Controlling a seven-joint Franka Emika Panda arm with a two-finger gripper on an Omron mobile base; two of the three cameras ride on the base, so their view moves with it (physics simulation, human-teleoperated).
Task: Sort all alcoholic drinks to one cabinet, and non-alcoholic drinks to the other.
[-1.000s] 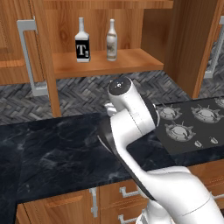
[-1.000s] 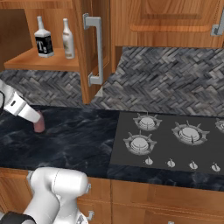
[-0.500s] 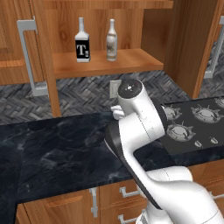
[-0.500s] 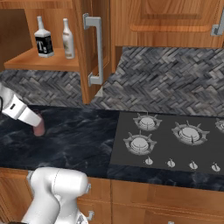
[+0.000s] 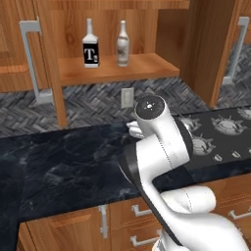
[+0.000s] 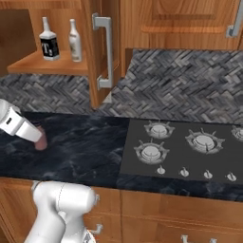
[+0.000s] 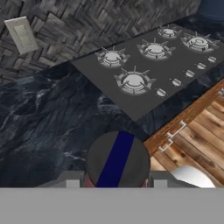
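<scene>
On the wooden shelf of the open upper cabinet at the left, two tall bottles are seen standing upright and side by side: the square clear bottle with a white cap and a black label marked "T", and just to its right the slim cream-white bottle with a greyish label. The same pair is seen from the right base view, the square bottle again left of the slim one.

Below the shelf, a pale wall socket is set in the grey herringbone backsplash, and the black marble counter runs beneath it.

Over the counter, the gripper is closed partway on a short pink-purple bottle – in the hand view its round dark cap with a blue stripe sits between the two fingertips, one pad at each side. In the right base view the bottle's pink body pokes out from the white hand, tilted, low over the marble; whether it touches the counter cannot be told.

Further right, the dark gas hob with silver burners is set into the counter – well apart from the held bottle.
</scene>
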